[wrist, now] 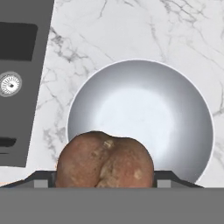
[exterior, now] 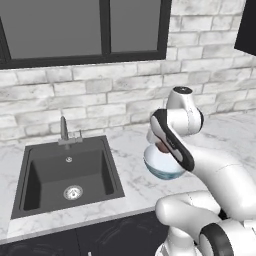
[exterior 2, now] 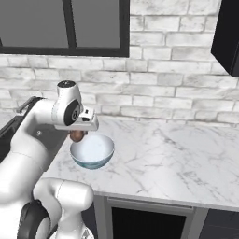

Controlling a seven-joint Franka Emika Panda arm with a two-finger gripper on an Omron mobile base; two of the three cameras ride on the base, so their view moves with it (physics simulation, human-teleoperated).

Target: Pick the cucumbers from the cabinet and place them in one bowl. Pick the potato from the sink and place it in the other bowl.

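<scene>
One potato (wrist: 105,159) is seen: a brown, roundish lump with a mottled skin, paler flecks and a shallow crease down its middle. It is gripped between the two dark finger tips of the gripper (wrist: 105,177), which are pressed against its sides. In the right base view the potato (exterior 2: 77,135) is held just above the near-left rim of the pale blue bowl (exterior 2: 92,151), not yet inside it. One such bowl is counted; its outside is blue and its inside (wrist: 144,113) is whitish and smooth, with nothing lying in it. The bowl is set on the white marble counter (exterior 2: 172,158), just beside the one dark grey sink (exterior: 67,175), where a single round silver drain (exterior: 73,191) and one slim faucet (exterior: 64,129) are visible.
</scene>
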